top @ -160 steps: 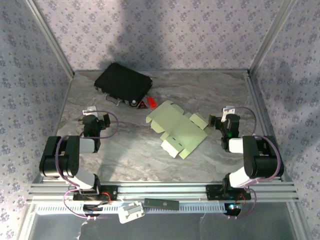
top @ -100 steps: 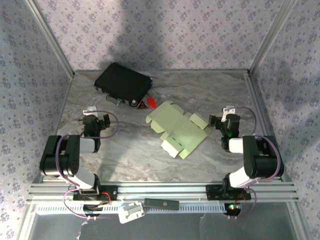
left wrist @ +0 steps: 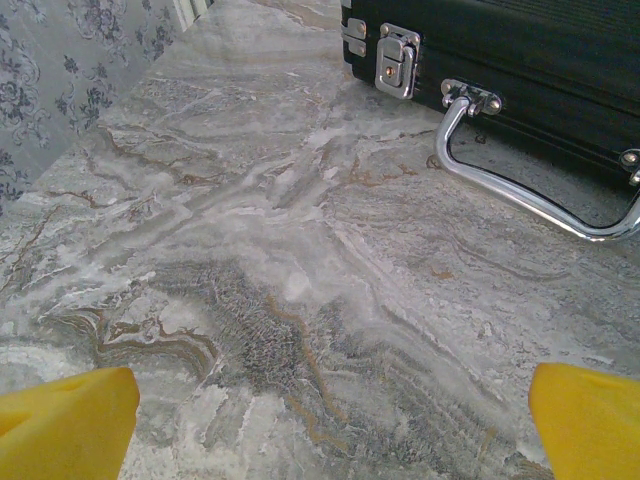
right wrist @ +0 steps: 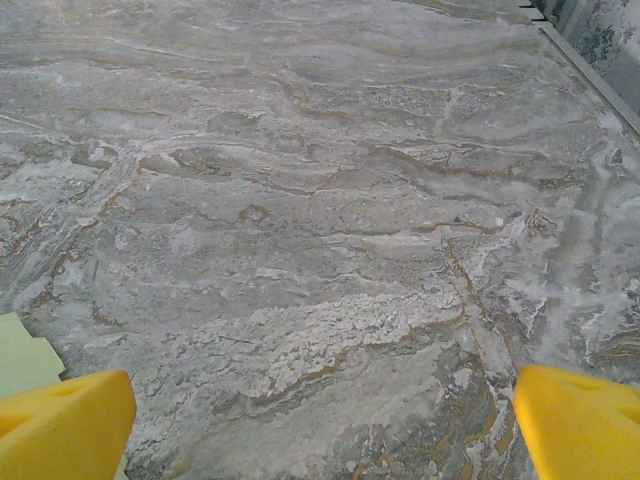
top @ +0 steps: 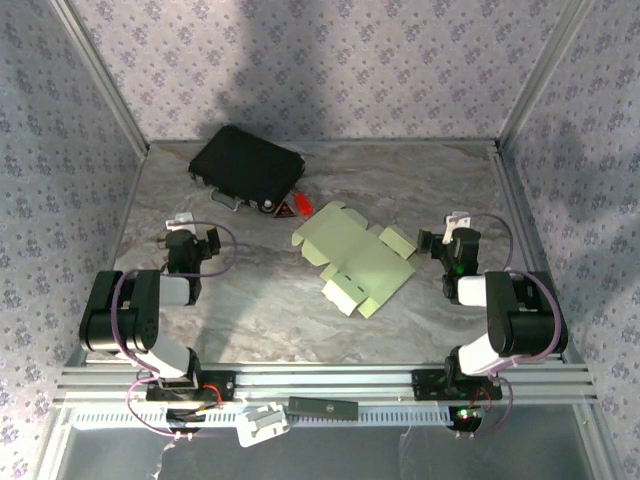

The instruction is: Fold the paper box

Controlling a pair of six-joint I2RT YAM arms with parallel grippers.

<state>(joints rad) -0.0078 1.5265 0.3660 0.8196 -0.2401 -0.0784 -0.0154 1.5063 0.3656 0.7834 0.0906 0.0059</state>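
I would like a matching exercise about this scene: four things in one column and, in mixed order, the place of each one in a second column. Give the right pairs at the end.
Things
1. pale green flat cardboard sheet with flaps
2. black rectangular case with a silver metal handle
3. small red object
4. long black bar

Places
A. on the metal rail at the near edge
B. far left part of the table
C. middle of the table, lying flat
D. between the case and the sheet

Pairs: 1-C, 2-B, 3-D, 4-A
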